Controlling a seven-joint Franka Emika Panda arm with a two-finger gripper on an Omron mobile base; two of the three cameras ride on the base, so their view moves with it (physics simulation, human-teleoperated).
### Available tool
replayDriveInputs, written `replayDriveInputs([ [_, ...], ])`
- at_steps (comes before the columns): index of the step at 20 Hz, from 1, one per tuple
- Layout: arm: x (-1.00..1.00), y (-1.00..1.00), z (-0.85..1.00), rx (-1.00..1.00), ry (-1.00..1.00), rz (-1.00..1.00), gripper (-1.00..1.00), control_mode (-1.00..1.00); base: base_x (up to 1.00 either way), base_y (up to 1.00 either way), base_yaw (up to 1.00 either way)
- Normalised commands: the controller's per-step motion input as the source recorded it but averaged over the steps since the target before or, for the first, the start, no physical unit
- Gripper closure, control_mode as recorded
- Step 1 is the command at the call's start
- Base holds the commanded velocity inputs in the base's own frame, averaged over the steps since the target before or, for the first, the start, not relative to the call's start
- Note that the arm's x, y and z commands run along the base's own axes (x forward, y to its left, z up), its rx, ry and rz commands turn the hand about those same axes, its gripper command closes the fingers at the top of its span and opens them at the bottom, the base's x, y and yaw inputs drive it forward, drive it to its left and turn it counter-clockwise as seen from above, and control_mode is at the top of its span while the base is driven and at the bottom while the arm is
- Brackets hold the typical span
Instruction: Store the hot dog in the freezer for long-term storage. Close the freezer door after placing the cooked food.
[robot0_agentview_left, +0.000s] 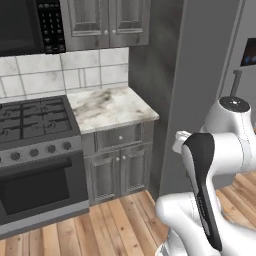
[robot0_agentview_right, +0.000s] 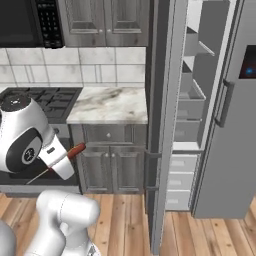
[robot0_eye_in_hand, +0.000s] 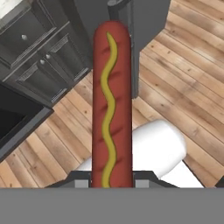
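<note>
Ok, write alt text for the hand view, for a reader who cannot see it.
A reddish-brown hot dog with a wavy yellow mustard line runs up the middle of the picture, its near end clamped in the shut pincer. Beyond it lie a wood plank floor, dark grey cabinet doors at upper left, and a grey upright edge just past the hot dog's tip.

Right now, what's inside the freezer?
The freezer stands open, with white shelves and drawers and no food in sight. What the drawers hold is hidden. The hot dog is in the tool.

Glossy smooth hot dog (robot0_eye_in_hand: 111, 105), wood-plank floor (robot0_eye_in_hand: 175, 78), veined marble counter (robot0_agentview_left: 110, 107)
</note>
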Motion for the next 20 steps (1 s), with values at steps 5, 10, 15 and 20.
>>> replayDriveInputs([
  [5,0.0,0.0,0.0,0.0,0.0,0.0,1.0,1.0,-0.21,-0.48,-0.07],
  [10,0.0,0.0,0.0,0.0,0.0,0.0,1.0,1.0,-0.26,-0.69,-0.08],
  [15,0.0,0.0,0.0,0.0,0.0,0.0,1.0,1.0,-0.26,-0.57,-0.61],
  [20,0.0,0.0,0.0,0.0,0.0,0.0,1.0,1.0,-0.16,-0.68,-0.69],
])
